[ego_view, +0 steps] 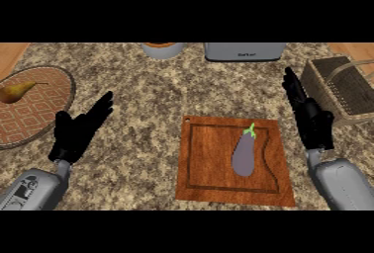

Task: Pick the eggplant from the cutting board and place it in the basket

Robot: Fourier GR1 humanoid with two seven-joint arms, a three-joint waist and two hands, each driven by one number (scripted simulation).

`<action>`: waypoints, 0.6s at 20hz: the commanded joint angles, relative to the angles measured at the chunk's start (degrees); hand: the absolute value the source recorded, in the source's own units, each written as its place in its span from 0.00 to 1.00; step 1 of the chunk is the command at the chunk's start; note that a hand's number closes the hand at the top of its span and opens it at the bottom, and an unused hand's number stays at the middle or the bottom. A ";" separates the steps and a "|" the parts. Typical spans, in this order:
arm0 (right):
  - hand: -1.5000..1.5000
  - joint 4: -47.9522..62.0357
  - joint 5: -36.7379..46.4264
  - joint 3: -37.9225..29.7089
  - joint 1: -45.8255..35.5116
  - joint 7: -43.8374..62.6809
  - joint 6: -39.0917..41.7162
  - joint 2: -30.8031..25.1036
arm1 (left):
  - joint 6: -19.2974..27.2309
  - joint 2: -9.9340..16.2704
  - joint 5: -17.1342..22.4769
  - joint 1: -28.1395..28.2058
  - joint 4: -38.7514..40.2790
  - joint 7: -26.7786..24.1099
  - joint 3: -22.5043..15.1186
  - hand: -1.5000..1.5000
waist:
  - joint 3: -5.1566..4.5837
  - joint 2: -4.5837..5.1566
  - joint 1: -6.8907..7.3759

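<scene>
Nearest the lower edge: two grey forearms enter from the bottom corners. Left hand [76,129] sits over bare counter left of the cutting board [211,173], fingers straight and spread, holding nothing. Looks parked, well apart from the board.

Right hand [310,116] stands just beyond the board's right edge, fingers straight and pointing away, nothing in it. It lies between board and basket.

Eggplant [244,154] lies flat on the board, right of centre, green stem toward the far side, long axis roughly near-to-far. Untouched; the pick is not yet started.

Further out: wicker basket [343,91] at the right edge, its arched handle crossing above the opening. Round woven mat [40,111] on the left carries a pear [15,91]. At the far edge, a rounded pot-like vessel [162,49] and a grey appliance [244,51], both cut off by the frame.

Risks, as judged:
- Eggplant is smooth and tapered; fingers closing near the narrow stem end could let it slide or roll on the board.
- A sideways approach from the right could nudge it along the board rather than capture it.
- The basket handle spans the opening; a carry coming in low could clip handle or rim.
- The hand itself hides the eggplant once curled, so grasp quality is hard to confirm.
</scene>
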 commanded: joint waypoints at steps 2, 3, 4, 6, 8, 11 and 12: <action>1.00 -8.14 5.29 2.45 -3.41 4.64 -7.16 4.04 | 3.96 2.32 -4.85 1.94 -1.06 2.15 0.63 0.50 | 0.19 1.42 1.39; 1.00 -6.96 7.54 3.74 -6.75 2.86 -10.90 7.86 | 3.94 3.88 -6.50 3.46 2.78 -0.70 0.89 0.50 | 0.14 1.52 2.15; 1.00 -7.61 9.50 5.32 -9.18 3.53 -13.49 10.45 | 5.61 4.69 -7.74 3.14 4.69 0.26 1.44 0.50 | 0.09 1.53 2.52; 1.00 -8.92 12.56 7.43 -13.14 2.88 -17.05 14.31 | 9.76 7.08 -12.24 3.98 5.52 2.20 0.84 0.50 | 0.12 1.25 3.90; 0.00 -3.82 21.56 14.38 -14.12 1.47 -8.86 3.53 | 7.15 5.11 -9.92 4.74 5.60 1.98 -0.43 0.50 | -1.00 1.50 5.98; 0.00 0.59 35.16 14.45 -14.98 4.93 -19.93 3.26 | 8.08 5.67 -10.41 5.33 5.78 3.40 -0.31 0.50 | -0.94 0.21 3.47; 0.00 1.91 38.22 13.86 -14.84 6.19 -21.86 2.34 | 8.59 5.79 -10.63 5.29 6.81 3.05 0.17 0.50 | -1.21 0.17 2.02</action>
